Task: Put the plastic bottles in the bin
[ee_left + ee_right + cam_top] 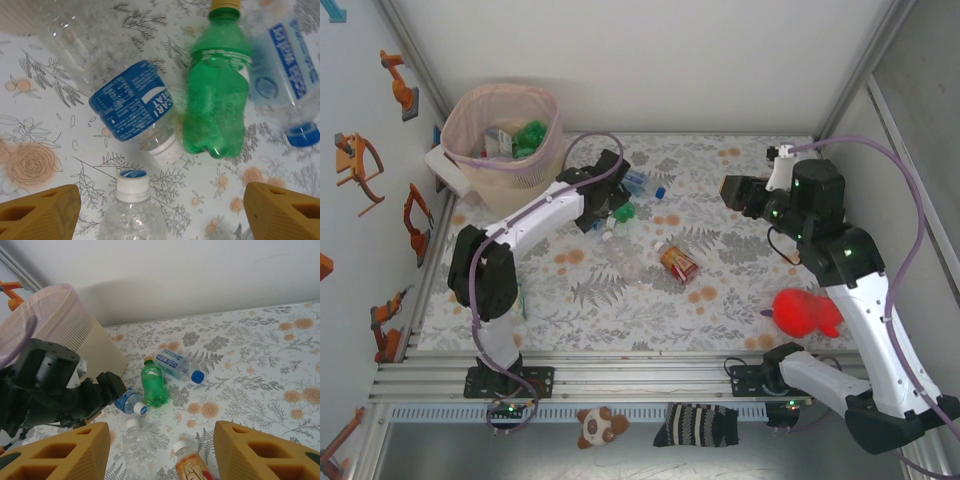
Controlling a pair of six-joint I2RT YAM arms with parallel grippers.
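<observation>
Plastic bottles (623, 212) are split between two spots: a few can be made out inside the bin (470, 110) in the far left corner, and the rest are scattered on the table (740, 245) just to the right of it. A red plush toy (805, 312) is parked near the right arm and should be left alone.

The left gripper (161, 192) is hung over the little cluster with its jaws spread wide and nothing caught in them. In its wrist view a white-capped bottle (132, 210) is lined up between the fingers (40, 212), lengthwise, so a squeeze would land across the body. The blue-label bottle looks like the one to go for. It lies with its cap close to the white cap but apart from it. A green bottle (217, 100) and a blue-capped bottle (285, 65) are packed side by side further out.

The right gripper (161, 426) is held up in the air, jaws partly parted, nothing in them. A copper-coloured bottle (190, 465) is seen on the table below it.

To do this step well, the descent should probably be kept straight. That way only the blue-label bottle gets bracketed and the white-capped one isn't nudged. Thin clear plastic like that is likely to dent and squirt out, so the body should be gripped rather than the neck, and gently. After that it needs to be lifted well above the bin's rim before being let go.
</observation>
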